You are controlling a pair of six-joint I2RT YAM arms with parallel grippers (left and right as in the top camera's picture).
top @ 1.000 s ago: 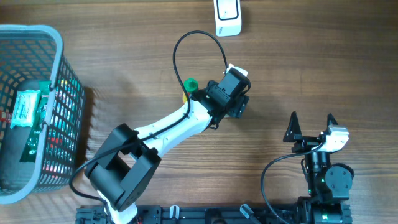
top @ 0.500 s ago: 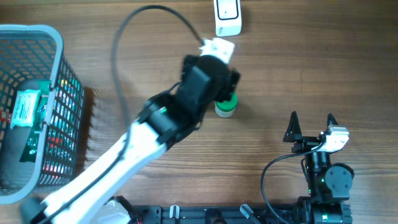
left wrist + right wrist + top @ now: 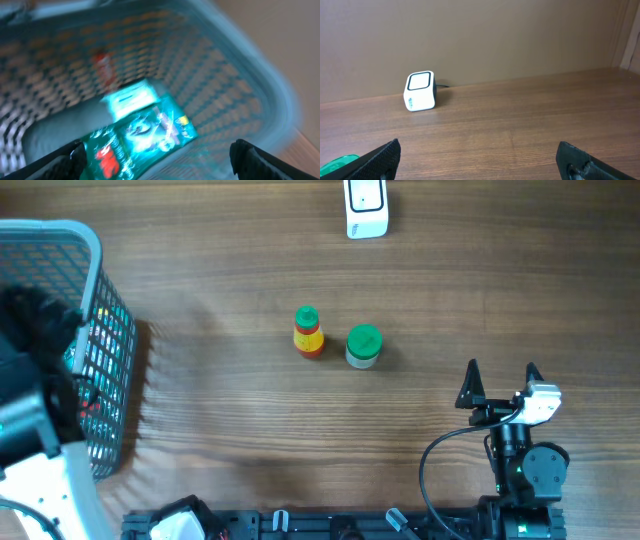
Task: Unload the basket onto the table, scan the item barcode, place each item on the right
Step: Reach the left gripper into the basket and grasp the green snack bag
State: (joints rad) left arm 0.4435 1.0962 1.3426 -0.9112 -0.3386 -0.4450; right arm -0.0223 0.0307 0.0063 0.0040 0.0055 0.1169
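Left gripper [image 3: 160, 159] hangs wide open, empty, over the basket [image 3: 112, 360] at the left edge of the table [image 3: 220, 430]; the teal packet [image 3: 145, 132] lies inside. Coming down crooked, a finger could snag the mesh. Right gripper [image 3: 480, 160] gapes idle.

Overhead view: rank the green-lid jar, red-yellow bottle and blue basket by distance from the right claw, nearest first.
1. green-lid jar, mid-table, left of the right claw.
2. red-yellow bottle, just left of the jar.
3. blue basket, far left edge.
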